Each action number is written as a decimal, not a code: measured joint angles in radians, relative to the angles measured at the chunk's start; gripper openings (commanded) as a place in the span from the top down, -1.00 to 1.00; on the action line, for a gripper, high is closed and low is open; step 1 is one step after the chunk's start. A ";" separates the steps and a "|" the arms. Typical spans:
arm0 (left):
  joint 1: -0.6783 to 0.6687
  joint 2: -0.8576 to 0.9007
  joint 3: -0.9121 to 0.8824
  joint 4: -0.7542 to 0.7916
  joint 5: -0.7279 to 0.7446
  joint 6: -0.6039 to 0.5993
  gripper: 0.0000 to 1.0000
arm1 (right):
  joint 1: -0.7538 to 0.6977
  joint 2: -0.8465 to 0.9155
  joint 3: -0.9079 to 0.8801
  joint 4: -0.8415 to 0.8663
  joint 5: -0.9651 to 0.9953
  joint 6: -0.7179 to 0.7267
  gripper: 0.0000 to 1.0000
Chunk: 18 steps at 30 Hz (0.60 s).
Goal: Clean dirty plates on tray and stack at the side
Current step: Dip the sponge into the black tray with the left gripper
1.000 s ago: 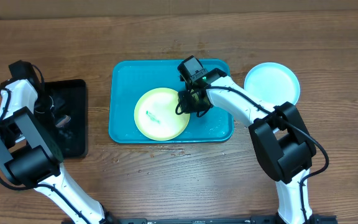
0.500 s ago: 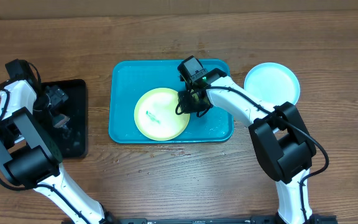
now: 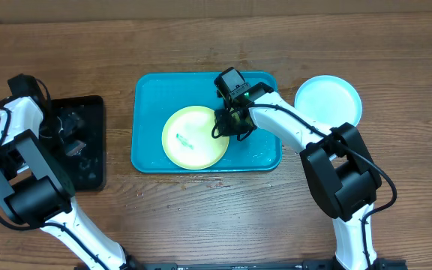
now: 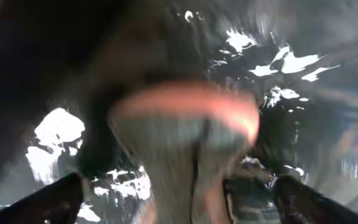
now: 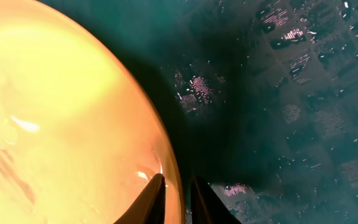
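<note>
Right end effector: clenched on the right rim of the yellow-green plate, one finger on either side.
Yellow-green plate: lying flat on the teal tray, toward its front edge, with a blue-green smear on its face.
Left end effector: released, jaws spread wide over the black tray, with a blurred pink-and-grey thing between the fingers.
Light blue plate: on the bench, just right of the teal tray.

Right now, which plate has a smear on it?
The yellow-green plate on the teal tray: it carries a blue-green smear, while the light blue plate beside the tray looks clean.
</note>
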 measured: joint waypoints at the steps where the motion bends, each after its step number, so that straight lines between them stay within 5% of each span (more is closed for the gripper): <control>1: 0.000 0.000 0.000 -0.021 0.022 0.000 -0.99 | 0.000 0.000 0.000 0.000 0.000 0.000 0.67; 3: 0.000 0.000 0.000 -0.064 0.054 0.001 -0.65 | 0.000 0.000 0.000 0.000 0.000 0.000 0.67; 8: 0.001 0.000 0.000 -0.120 0.076 0.003 0.76 | 0.000 0.000 0.000 -0.010 0.000 0.000 0.71; 9: 0.001 0.000 0.000 -0.122 0.081 0.002 0.91 | 0.000 0.000 0.000 -0.011 0.000 0.000 0.72; 11: 0.001 0.000 0.000 -0.122 0.085 0.006 0.92 | 0.000 0.000 0.000 -0.014 0.000 -0.001 0.73; 13: 0.002 0.000 0.000 -0.120 0.088 0.003 0.70 | 0.000 0.000 0.000 -0.015 0.000 -0.003 0.74; 16: 0.003 -0.001 0.000 -0.107 0.102 0.005 -1.00 | 0.000 0.000 0.000 -0.016 0.000 -0.008 0.74; 18: 0.000 -0.001 0.000 -0.094 0.116 0.003 -0.99 | 0.000 0.000 0.000 -0.016 0.000 -0.011 0.74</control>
